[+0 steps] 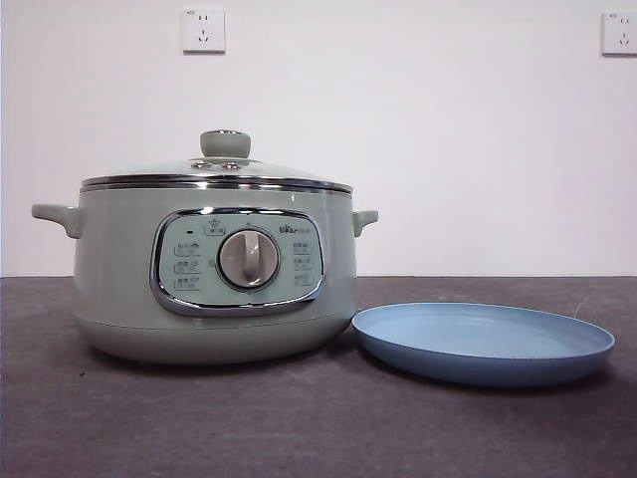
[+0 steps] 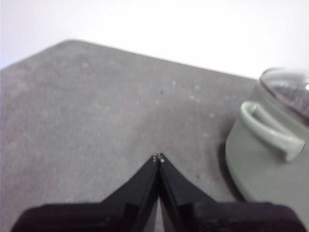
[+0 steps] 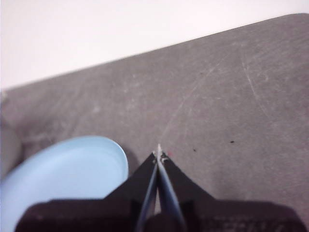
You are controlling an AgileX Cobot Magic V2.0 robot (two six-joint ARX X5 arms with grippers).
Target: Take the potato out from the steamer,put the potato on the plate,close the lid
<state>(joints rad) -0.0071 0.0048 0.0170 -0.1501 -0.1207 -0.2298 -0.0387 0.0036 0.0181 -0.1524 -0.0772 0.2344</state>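
Note:
The pale green steamer (image 1: 214,274) stands on the dark table at the left of the front view, with its glass lid (image 1: 219,171) closed on top. The potato is hidden. The light-blue plate (image 1: 483,342) lies empty just right of the steamer. My left gripper (image 2: 158,157) is shut and empty above the table, beside the steamer's side handle (image 2: 270,129). My right gripper (image 3: 159,153) is shut and empty above the table, beside the plate (image 3: 63,169). Neither arm shows in the front view.
The dark grey table (image 1: 299,428) runs to a white wall with two sockets (image 1: 203,31). The steamer's control panel and dial (image 1: 248,259) face the front camera.

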